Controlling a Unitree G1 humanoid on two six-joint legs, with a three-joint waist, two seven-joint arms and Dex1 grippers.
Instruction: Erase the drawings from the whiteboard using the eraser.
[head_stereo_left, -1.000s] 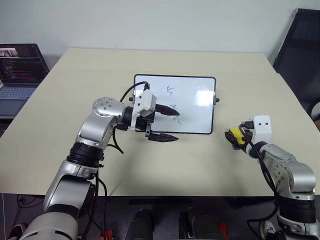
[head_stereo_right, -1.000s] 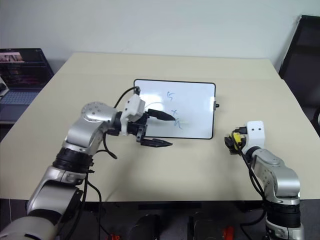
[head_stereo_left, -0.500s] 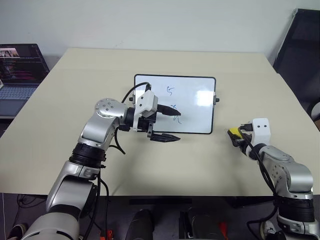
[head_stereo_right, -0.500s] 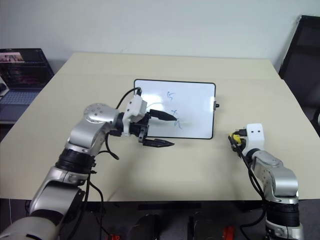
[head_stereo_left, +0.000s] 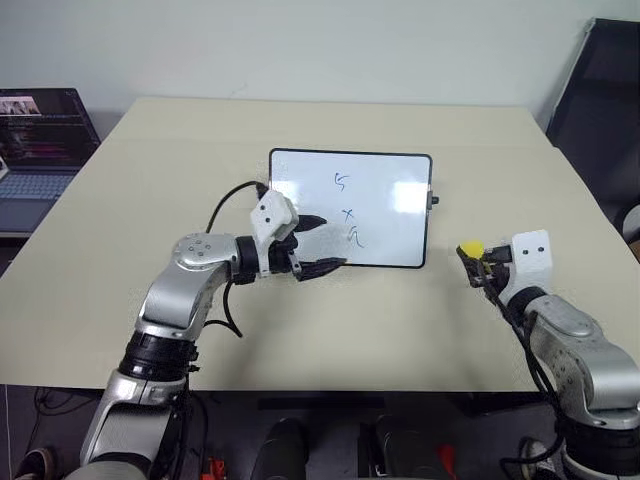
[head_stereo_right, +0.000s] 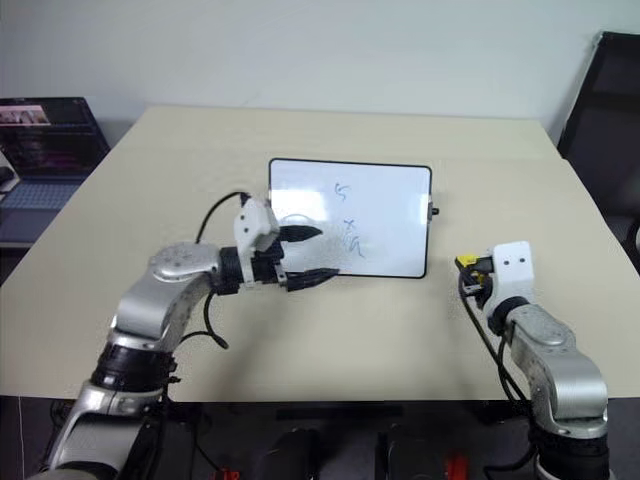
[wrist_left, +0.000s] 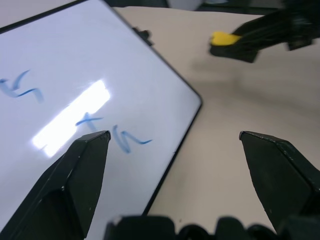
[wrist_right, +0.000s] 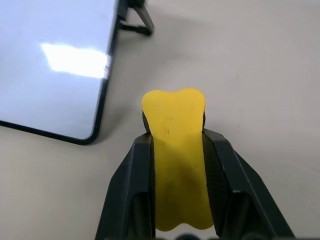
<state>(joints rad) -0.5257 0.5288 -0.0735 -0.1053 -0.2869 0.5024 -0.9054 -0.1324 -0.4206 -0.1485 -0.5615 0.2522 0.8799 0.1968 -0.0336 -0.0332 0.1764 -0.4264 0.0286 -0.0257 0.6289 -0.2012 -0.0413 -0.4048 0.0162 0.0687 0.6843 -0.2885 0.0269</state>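
Whiteboard (head_stereo_left: 385, 205) lies flat at the worktop's (head_stereo_left: 300, 330) centre, bearing three blue drawings (head_stereo_left: 347, 212). Right pincer (wrist_right: 176, 145), at the board's 4 o'clock and apart from it, is clamped on the yellow eraser (wrist_right: 175, 150). Left pincer (head_stereo_left: 322, 243), fingers spread apart, hovers over the board's 7 o'clock corner.

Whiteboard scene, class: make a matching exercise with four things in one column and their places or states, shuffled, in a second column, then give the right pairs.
1. eraser
2. left gripper
3. drawings
4. laptop

a. open, at the whiteboard's near-left edge
b. left of the table
c. blue, unwiped on the board
d. clamped in the right gripper

Pairs: 1-d, 2-a, 3-c, 4-b
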